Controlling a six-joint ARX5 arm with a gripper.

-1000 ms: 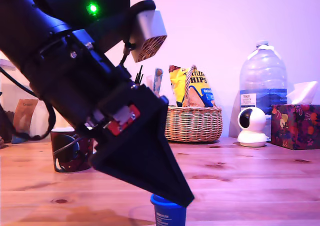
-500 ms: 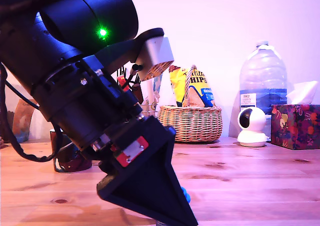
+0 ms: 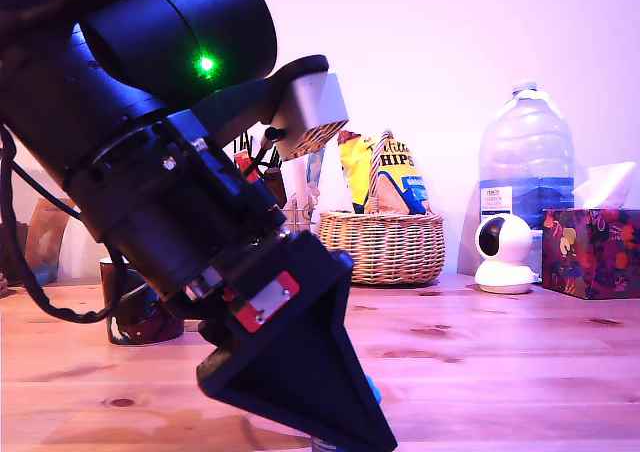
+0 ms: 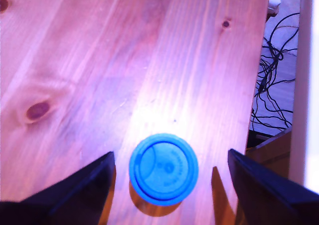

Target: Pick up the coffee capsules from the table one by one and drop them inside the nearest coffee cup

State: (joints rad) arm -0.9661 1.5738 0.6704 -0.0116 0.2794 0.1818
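From the exterior view my arm fills most of the frame and blocks nearly everything near it: behind it I can only make out part of one dark coffee cup (image 3: 140, 307), well apart from the fingers, toward that view's left. Further back stand one wicker basket (image 3: 387, 246) holding crisp bags (image 3: 385, 175), one big water bottle (image 3: 526, 162), one small white camera (image 3: 503, 254) and one tissue box (image 3: 590, 250). On the wrist view my gripper (image 4: 169, 172) has its fingers (image 4: 75, 185) spread wide, touching nothing. One blue coffee capsule (image 4: 163, 168) sits upright on the table (image 4: 124, 65), between the two fingers with clear wood on either side of it. I count a single capsule; the exterior view shows only a blue sliver of it behind the fingertip. Past the table edge hangs a tangle of black cables (image 4: 271, 85).
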